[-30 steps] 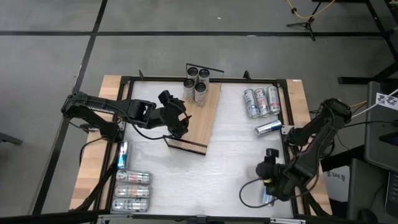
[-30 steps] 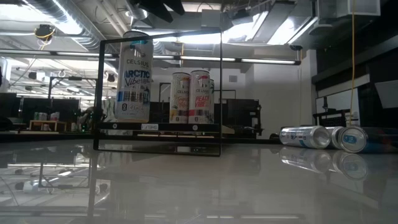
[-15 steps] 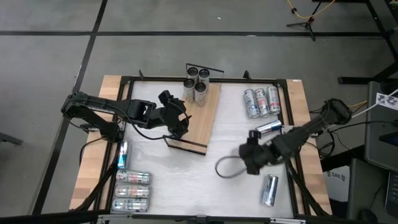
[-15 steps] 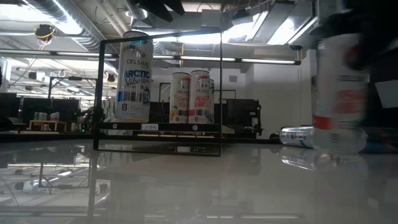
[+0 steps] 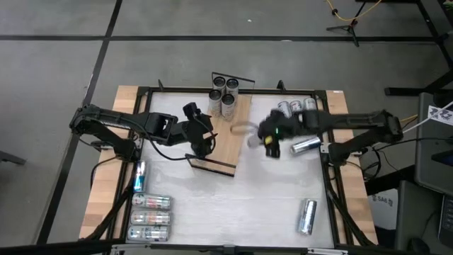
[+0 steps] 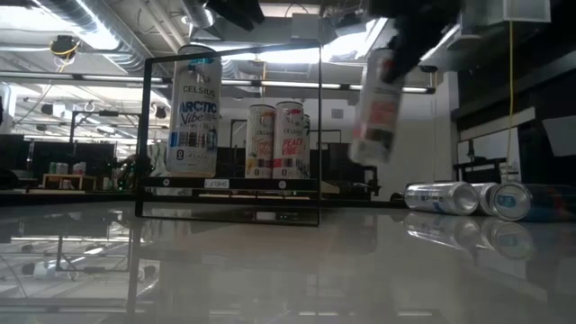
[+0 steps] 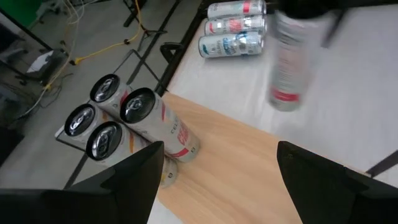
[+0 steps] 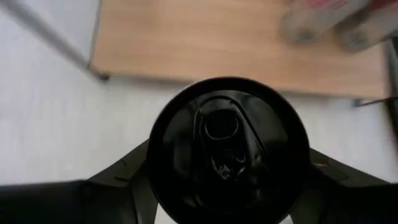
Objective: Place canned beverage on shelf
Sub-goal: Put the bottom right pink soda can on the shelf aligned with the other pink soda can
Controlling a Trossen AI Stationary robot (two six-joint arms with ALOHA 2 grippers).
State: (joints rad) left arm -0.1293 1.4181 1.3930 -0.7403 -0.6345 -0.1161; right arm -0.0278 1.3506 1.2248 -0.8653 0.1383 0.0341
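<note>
The shelf (image 5: 228,134) is a light-wood board lying aslant on the white table; several cans (image 5: 223,93) stand upright at its far end, also seen in the left wrist view (image 7: 124,118). My left gripper (image 7: 217,186) hovers open above the board's near part (image 5: 202,138), with nothing between its fingers. My right gripper (image 5: 267,134) is shut on a white-and-red beverage can (image 6: 378,108) in the air just right of the board. The can also shows in the left wrist view (image 7: 291,62). My right gripper pinches the can's upper sides (image 8: 155,168) between its two fingers, one on each side of the black top (image 8: 227,146). The fingers come from above, slanting down. The can hangs below them, tilted and clear of the table (image 6: 373,135).
Three cans (image 5: 297,115) lie at the far right, with another (image 5: 306,145) just nearer. One can (image 5: 306,216) lies at the near right. More cans (image 5: 150,216) lie at the near left, and one (image 5: 139,176) lies beside the left arm. Black wire rails (image 6: 229,135) end the shelf.
My right gripper has swung from the table's near right corner toward the far edge and leftward, rising, to just right of the shelf. The can it carries has gone from upright near the tabletop to tilted and higher.
</note>
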